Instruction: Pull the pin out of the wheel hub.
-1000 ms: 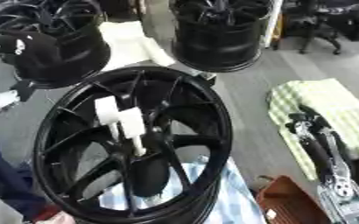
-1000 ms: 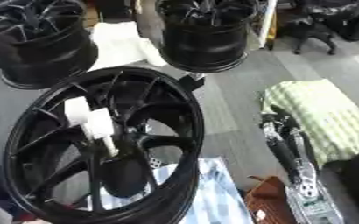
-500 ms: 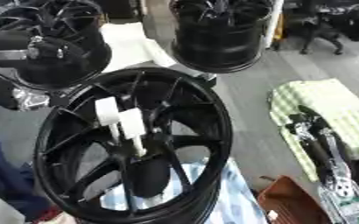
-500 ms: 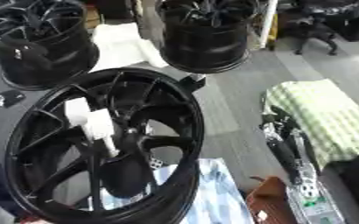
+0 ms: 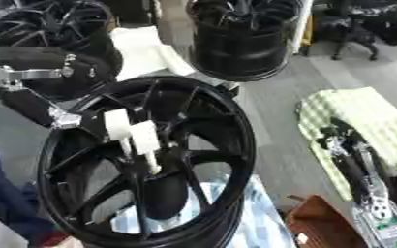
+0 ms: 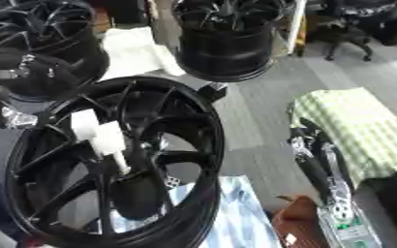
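A black spoked wheel hub (image 5: pixel 227 145) stands tilted in the middle of the view. Two white pins stick out near its centre, each with a blocky white top and a thin shaft going down into the hub. My left arm, black with a silver bracket, comes in from the left. My left hand (image 5: pixel 62 116) is at the hub's upper left rim, apart from the pins, and its shape is blurred. My right hand (image 6: pixel 312 155) rests at the right over a green checked cloth, fingers straight, holding nothing.
Another black wheel (image 5: pixel 240 38) lies flat behind the hub, and one more (image 5: pixel 49 22) at the far left. The green checked cloth (image 5: pixel 371 116) lies at the right, a brown box (image 5: pixel 320 223) at the bottom right, and a blue-white cloth (image 5: pixel 252 218) under the hub.
My left arm has come in from the left edge and now reaches the hub's upper left rim. The pins and the right hand have stayed put.
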Tool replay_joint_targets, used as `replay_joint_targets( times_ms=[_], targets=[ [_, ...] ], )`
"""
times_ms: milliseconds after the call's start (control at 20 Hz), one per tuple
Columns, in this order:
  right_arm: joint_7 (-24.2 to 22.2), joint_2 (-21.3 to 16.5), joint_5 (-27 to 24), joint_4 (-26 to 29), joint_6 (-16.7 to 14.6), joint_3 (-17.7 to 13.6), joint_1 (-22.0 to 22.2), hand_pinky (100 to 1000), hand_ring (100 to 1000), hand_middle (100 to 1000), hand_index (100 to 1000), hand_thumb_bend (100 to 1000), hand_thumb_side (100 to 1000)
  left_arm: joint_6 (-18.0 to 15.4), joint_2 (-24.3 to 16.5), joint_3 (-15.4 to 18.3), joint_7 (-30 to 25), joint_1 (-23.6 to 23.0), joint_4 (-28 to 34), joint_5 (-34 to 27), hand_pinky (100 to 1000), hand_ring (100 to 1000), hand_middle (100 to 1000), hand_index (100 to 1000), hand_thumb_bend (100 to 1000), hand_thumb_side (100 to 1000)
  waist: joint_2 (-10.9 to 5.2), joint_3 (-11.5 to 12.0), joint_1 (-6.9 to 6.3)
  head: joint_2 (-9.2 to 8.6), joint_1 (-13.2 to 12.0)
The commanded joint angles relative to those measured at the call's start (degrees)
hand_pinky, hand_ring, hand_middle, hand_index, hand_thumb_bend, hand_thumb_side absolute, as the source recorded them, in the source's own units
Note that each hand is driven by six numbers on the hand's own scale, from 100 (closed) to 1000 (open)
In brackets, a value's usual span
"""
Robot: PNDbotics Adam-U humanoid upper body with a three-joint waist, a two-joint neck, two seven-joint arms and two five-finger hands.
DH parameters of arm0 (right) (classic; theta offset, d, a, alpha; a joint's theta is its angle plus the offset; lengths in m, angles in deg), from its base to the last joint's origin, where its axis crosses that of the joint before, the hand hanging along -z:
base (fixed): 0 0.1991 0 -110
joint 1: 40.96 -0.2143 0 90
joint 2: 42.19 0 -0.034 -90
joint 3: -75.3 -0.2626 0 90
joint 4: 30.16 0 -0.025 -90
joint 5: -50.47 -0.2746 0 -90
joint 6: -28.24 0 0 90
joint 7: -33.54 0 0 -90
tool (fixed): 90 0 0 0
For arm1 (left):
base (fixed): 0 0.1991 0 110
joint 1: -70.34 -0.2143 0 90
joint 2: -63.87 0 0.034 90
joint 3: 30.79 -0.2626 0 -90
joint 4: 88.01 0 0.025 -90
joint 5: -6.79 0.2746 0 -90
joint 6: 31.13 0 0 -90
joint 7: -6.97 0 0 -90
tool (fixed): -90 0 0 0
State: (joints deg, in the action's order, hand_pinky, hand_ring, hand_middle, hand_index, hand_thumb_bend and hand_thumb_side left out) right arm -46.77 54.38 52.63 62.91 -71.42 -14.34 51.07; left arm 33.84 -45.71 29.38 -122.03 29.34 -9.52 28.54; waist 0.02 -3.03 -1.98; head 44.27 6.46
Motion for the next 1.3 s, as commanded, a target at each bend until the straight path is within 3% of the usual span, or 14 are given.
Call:
replay_joint_targets(
  times_ms=[50,1100,1300],
  targets=[
    [0.0,-1.2,0.3,0.8,0.0,-0.2,-0.6,756,697,719,895,111,661,-13.8,0.0,-0.2,-13.0,1.1,-1.0,1.5,733,1000,817,959,259,685,-0.87,0.0,0.14,-0.15,-0.1],
    [0.0,-1.0,0.2,0.8,0.0,-0.1,-0.8,756,696,719,895,110,664,-16.3,2.9,-1.3,-13.0,-1.1,-3.9,6.2,676,1000,751,949,291,666,-0.77,-0.4,0.23,-0.15,-0.3],
    [0.1,-1.0,0.2,0.8,0.0,-0.1,-0.9,756,696,719,895,110,665,-16.4,3.5,-1.4,-13.0,-1.3,-4.1,6.7,647,1000,697,937,294,661,-0.75,-0.5,0.22,-0.15,-0.4]
  ],
)
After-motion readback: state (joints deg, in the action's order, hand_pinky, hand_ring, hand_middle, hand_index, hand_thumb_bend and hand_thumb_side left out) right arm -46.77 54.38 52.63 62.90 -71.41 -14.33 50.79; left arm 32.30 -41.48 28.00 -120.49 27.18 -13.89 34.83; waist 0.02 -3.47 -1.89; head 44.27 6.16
